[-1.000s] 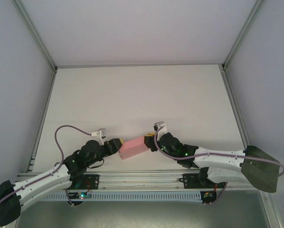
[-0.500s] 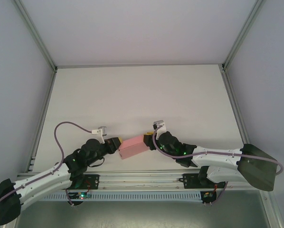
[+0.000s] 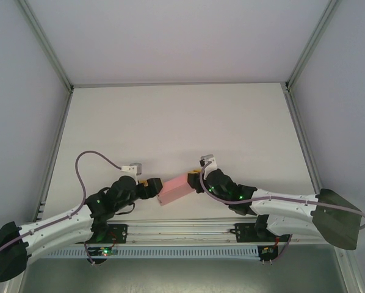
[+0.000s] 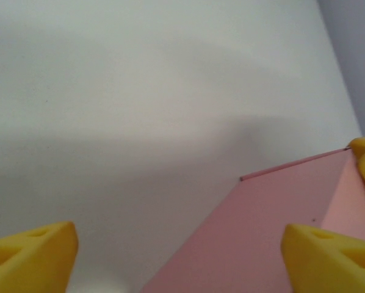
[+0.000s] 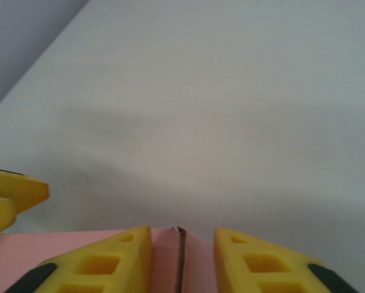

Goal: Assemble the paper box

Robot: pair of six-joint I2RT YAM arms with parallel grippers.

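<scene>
Now, left fingers [image 4: 28,259] wide, right fingers [image 5: 103,264] gripping box [image 3: 175,188]

No text, label, brand, number or sign can be read in any view. The pink faces of the paper box [image 3: 176,188] show plain, with no print on them.
</scene>
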